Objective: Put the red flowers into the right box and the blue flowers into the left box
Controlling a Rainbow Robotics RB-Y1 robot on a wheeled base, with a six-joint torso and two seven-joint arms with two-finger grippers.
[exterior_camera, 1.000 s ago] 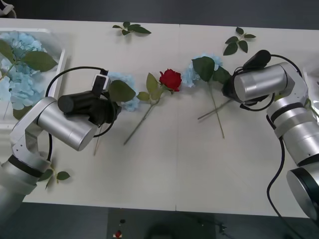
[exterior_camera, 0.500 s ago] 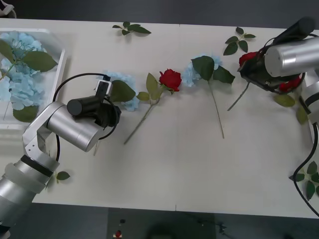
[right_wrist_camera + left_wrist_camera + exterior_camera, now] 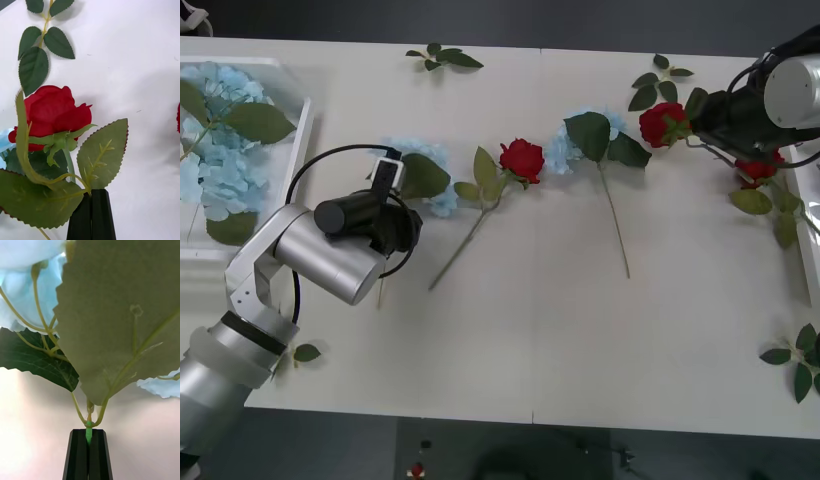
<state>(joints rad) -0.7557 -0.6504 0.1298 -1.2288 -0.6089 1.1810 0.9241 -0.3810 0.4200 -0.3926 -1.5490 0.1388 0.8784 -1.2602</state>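
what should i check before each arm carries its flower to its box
1. Right pincer shut on the red rose stem: not ok, only on a thin leaf stalk.
2. Left pincer shut on the blue hydrangea stem: ok.
3. Room in the left box, which already holds hydrangeas: ok.
4. Room in the right box, seen just at the edge: cannot tell.
5. Another red rose lies near the right arm's path: not ok, could be snagged.
6. Hydrangea lifted off the table: cannot tell.
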